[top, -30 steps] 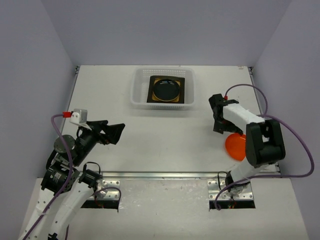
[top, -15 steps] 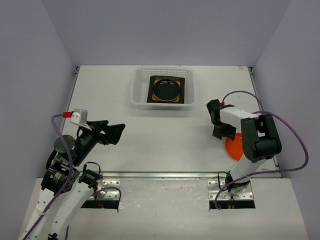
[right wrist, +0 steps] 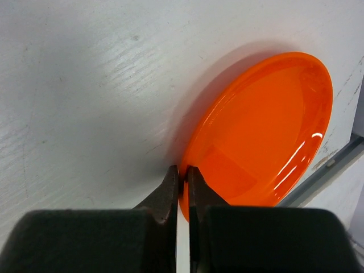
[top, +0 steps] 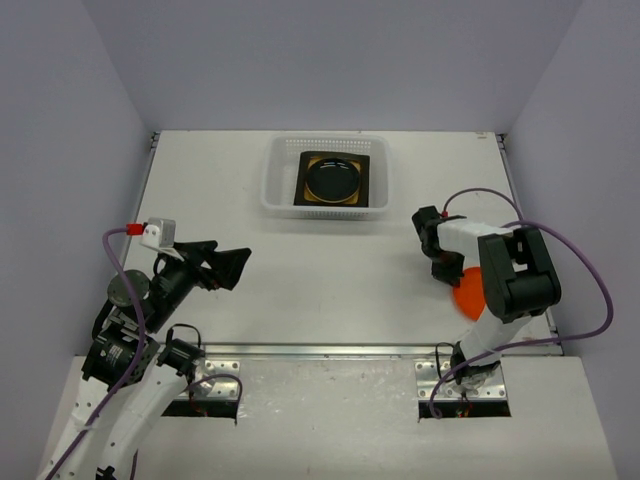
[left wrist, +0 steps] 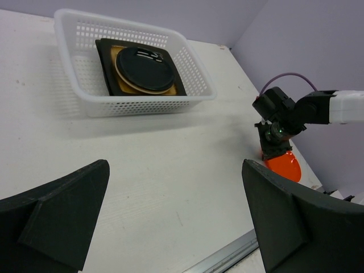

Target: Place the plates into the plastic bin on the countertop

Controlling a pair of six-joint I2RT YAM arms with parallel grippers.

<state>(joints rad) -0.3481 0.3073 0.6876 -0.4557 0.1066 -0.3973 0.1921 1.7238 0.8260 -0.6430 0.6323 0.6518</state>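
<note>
An orange round plate (top: 468,295) (right wrist: 267,131) lies at the right of the white countertop (top: 320,280), near its front edge. My right gripper (top: 447,272) (right wrist: 182,170) is shut on that plate's left rim, a thin finger on each side of it. The plastic bin (top: 272,182) (left wrist: 142,105) stands at the back centre, holding a square dark-rimmed amber plate (top: 362,196) with a black round plate (top: 333,180) (left wrist: 147,67) on top. My left gripper (top: 240,268) (left wrist: 175,170) hovers open over the left front of the countertop, nothing between its fingers.
The metal front edge (top: 330,350) (right wrist: 327,162) runs just in front of the orange plate's near side. Grey walls close in the left, back and right. The right arm's purple cable (top: 590,270) loops over the right side.
My right gripper slid left and down onto the orange plate's rim and went from open to shut on it. The left arm has not moved.
</note>
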